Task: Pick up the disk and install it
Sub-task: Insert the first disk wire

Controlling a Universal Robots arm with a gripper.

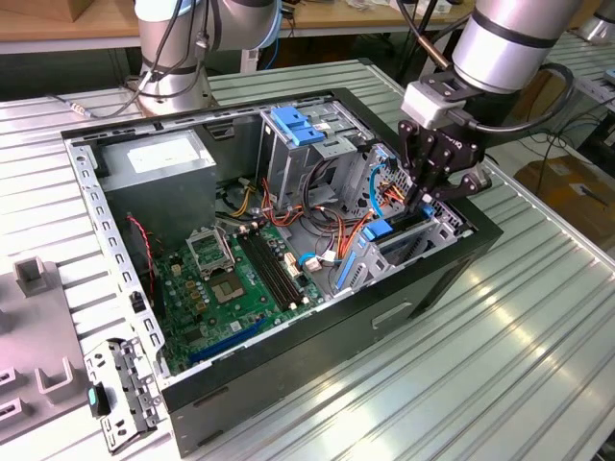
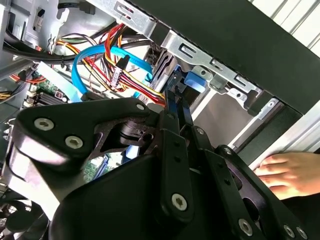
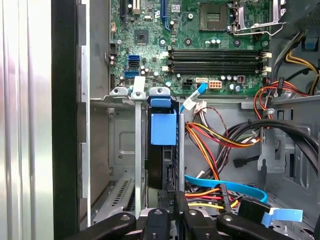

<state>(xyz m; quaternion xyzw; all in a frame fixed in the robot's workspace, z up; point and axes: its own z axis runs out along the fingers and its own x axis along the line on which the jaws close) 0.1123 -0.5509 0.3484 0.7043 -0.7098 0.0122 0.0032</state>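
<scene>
Disk stands edgewise in the drive bay.

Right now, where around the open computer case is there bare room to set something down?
Bare ribbed table borders the computer case on the exterior view's right. Inside is crowded: cables, motherboard, and the gripper at the disk.

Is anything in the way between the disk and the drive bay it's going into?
Nothing visible does. The disk stands on edge already down in the bay's slot, with the gripper closed on its near edge. The orange and red cables and blue cable lie beside the bay, outside the slot.
</scene>
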